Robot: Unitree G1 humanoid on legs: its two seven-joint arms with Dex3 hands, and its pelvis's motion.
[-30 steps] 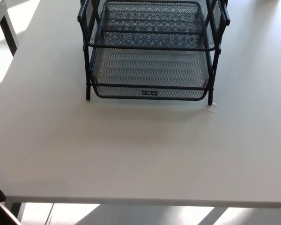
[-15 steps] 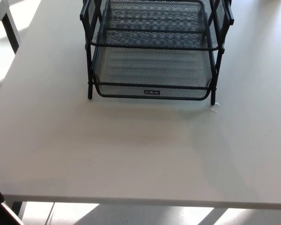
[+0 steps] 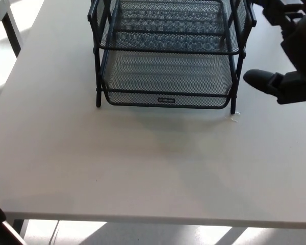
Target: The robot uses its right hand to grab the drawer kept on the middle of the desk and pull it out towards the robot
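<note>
Although the near stretch of the pale, smooth desk (image 3: pixel 143 173) lies bare from its front edge up to the rack, the work sits farther back: a black wire-mesh rack (image 3: pixel 98 66) of stacked trays stands in the middle of the desk toward its far side, and the lowest tray, the drawer (image 3: pixel 166 81), rests in it with its front rim facing the robot. That rim is a thin rounded bar running left to right across the view, with a small label plate at its centre, and the drawer's floor is fine perforated mesh between upright rod posts. The right hand (image 3: pixel 288 61) hangs just beside the rack's right front post, at about the height of the drawer and to its right, not touching it. Its thick black fingers are spread apart and hold nothing; the thumb (image 3: pixel 260 79) points left toward the post. So the drawer lies to the left of the hand, and its front bar runs crosswise to the pull, which I judge means the hand must shift left and slightly nearer before its fingers can hook over the rim and draw it along the desk toward the robot. The left hand only just shows at the lower left edge, so the right is plainly the nearer. A small pale scrap (image 3: pixel 234 119) lies on the desk by the right front foot.
</note>
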